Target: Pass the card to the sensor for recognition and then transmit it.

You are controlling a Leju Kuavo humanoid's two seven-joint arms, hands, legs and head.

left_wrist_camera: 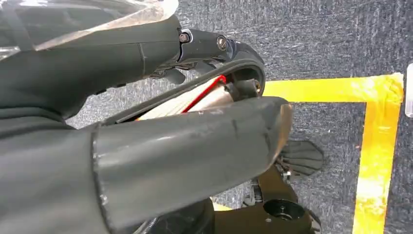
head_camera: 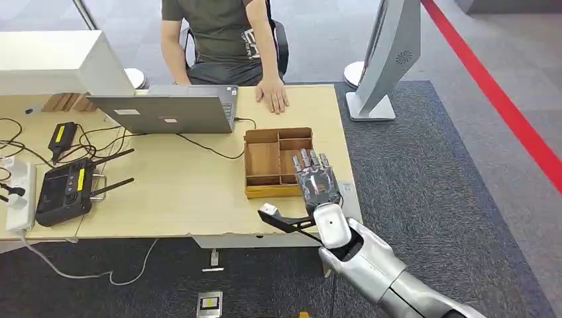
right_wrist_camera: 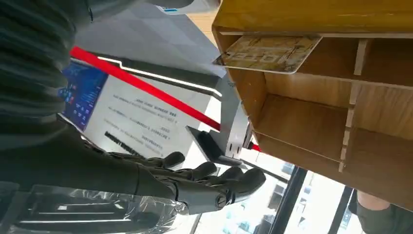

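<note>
The right hand (head_camera: 317, 180) hovers spread, holding nothing, over the tray (head_camera: 262, 161) at the worktop's (head_camera: 185, 192) four o'clock corner. The card (right_wrist_camera: 267, 53) lies in one tray compartment.

Your card (right_wrist_camera: 267, 52), a pale, mottled beige rectangle with faint printed characters, lies flat in a corner compartment of the wooden tray (head_camera: 263, 159), one edge reaching past the tray's wall at that corner. In your head view the open, partitioned tray sits on the tabletop toward three o'clock from the table's middle, near the table's right edge. A tall grey stand rises from the carpet at about two o'clock from the tray, just off the table's corner.
</note>
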